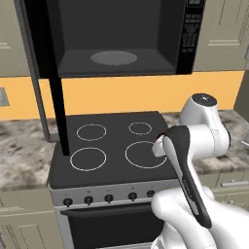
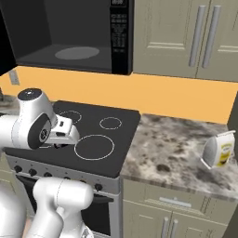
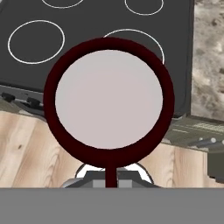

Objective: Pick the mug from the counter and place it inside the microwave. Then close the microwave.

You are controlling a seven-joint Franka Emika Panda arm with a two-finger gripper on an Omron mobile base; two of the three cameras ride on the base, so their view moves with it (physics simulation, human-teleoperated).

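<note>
The mug [image 3: 109, 98] has a dark red rim and a pale inside, and I look straight down into it in the hand view. Its thin handle [image 3: 111, 175] runs down to my gripper [image 3: 111, 183], which is shut on it. The mug hangs in the air over the front right part of the stovetop. In the left base view the hand [image 1: 159, 145] sits behind my forearm, with a sliver of red at its top. The microwave [image 1: 121, 36] stands open above the stove, its grey turntable [image 1: 114, 58] bare and its black door [image 1: 54, 87] swung out to the left.
A black four-ring stove [image 2: 100, 135] lies under my hand, with knobs [image 1: 109, 198] along its front. The speckled counter [image 2: 176, 144] extends right and carries a white and yellow container [image 2: 217, 148]. Beige cabinets [image 2: 186, 37] hang right of the microwave. Wooden floor [image 3: 26, 144] shows below.
</note>
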